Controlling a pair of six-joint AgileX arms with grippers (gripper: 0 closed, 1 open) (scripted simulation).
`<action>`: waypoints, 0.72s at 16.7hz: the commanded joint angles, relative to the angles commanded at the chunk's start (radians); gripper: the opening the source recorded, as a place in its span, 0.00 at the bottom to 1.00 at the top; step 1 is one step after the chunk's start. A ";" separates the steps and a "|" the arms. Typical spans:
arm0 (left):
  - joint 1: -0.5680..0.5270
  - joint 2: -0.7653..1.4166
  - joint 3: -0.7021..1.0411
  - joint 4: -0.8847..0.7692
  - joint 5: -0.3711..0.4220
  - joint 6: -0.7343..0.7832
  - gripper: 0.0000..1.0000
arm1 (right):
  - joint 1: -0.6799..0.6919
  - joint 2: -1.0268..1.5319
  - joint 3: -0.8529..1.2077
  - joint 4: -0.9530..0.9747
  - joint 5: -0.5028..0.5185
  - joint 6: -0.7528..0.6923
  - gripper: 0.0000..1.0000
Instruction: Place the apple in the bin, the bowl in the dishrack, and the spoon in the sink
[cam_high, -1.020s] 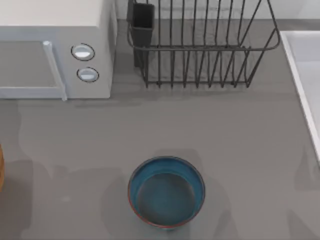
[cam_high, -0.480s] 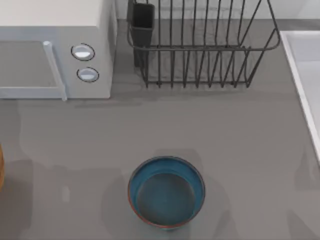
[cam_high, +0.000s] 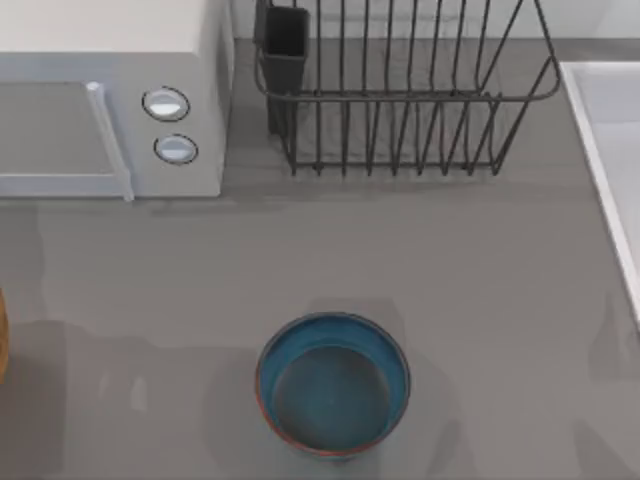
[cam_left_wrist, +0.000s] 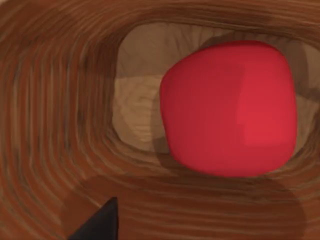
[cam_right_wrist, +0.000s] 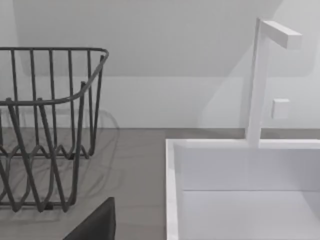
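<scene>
Directly below my left gripper (cam_left_wrist: 95, 225), grip state can't tell: apple (cam_left_wrist: 228, 107) lying w/in wooden bin (cam_left_wrist: 55, 125). Bowl (cam_high: 333, 385) upright on table (cam_high: 480, 270), apart from dishrack (cam_high: 400, 90).

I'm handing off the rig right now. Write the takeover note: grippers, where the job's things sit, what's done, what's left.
Left gripper: a dark fingertip shows over a brown wooden, ridged container; open or shut cannot be told.
Right gripper: a dark fingertip shows between the dishrack and the sink; state cannot be told.
Apple: lying inside the wooden container, apparently the bin, so that step looks done.
Bowl: upright on the table, near the front, dishrack behind it holds no dishes. Still to move.
Spoon: still to go in the sink.
</scene>
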 joint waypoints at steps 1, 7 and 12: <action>-0.006 -0.038 -0.029 0.031 0.000 0.035 1.00 | 0.000 0.000 0.000 0.000 0.000 0.000 1.00; -0.063 -0.482 -0.309 0.329 0.004 0.385 1.00 | 0.000 0.000 0.000 0.000 0.000 0.000 1.00; -0.124 -1.005 -0.615 0.661 0.007 0.785 1.00 | 0.000 0.000 0.000 0.000 0.000 0.000 1.00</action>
